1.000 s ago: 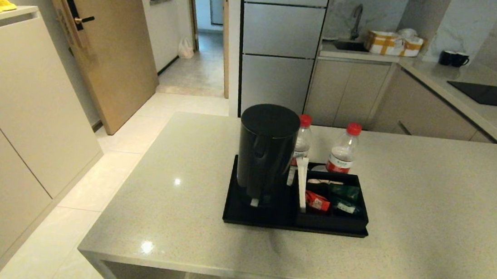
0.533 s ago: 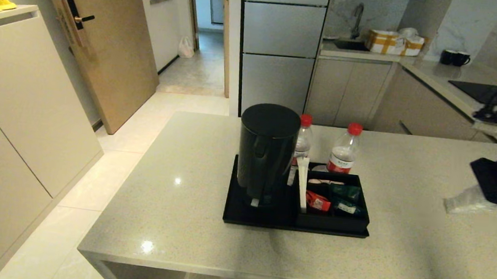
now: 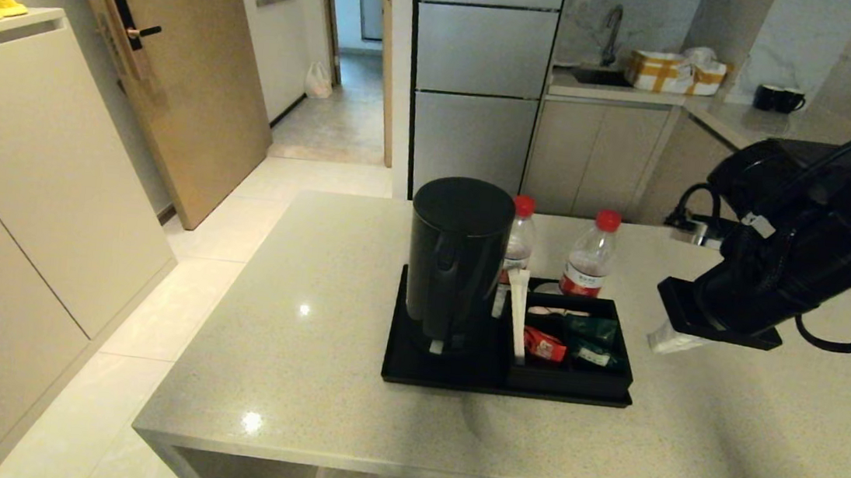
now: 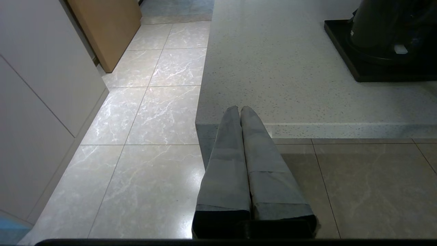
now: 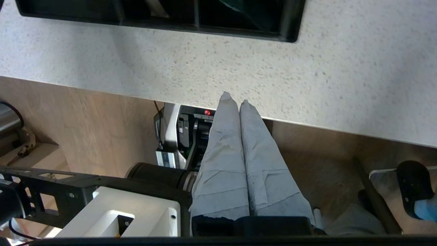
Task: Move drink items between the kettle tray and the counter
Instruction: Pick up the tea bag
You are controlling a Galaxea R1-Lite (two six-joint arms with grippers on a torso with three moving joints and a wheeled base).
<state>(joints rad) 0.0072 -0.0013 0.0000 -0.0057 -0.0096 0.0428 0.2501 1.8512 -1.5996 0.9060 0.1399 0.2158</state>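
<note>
The left gripper (image 4: 240,111) hangs low off the counter's near-left corner, at about 7 o'clock from the kettle tray, its two grey-wrapped fingers (image 4: 227,164) pressed flat together and holding nothing; it shows only in its own wrist view. The counter (image 3: 324,315), pale speckled stone, carries the kettle tray (image 3: 413,367) at its middle. On the tray's left half the tall black kettle (image 3: 457,254) stands upright on its base disc. Behind the kettle, at about 1 o'clock from it, a water bottle (image 3: 519,236) with a red cap stands partly hidden by the kettle's body. A second bottle (image 3: 587,258) stands upright near it, at 12 o'clock from the sachet box (image 3: 573,345); whether either rests on the tray or on the stone cannot be told. The box fills the tray's right half, and inside it lie a dark green sachet (image 3: 593,332), a red sachet (image 3: 542,345) and a white stick packet (image 3: 518,314) leaning on the divider. At 3 o'clock from the tray, well apart from it, the right gripper (image 5: 234,99) hovers above the counter, its fingers (image 5: 223,160) closed against each other with nothing between them.
</note>
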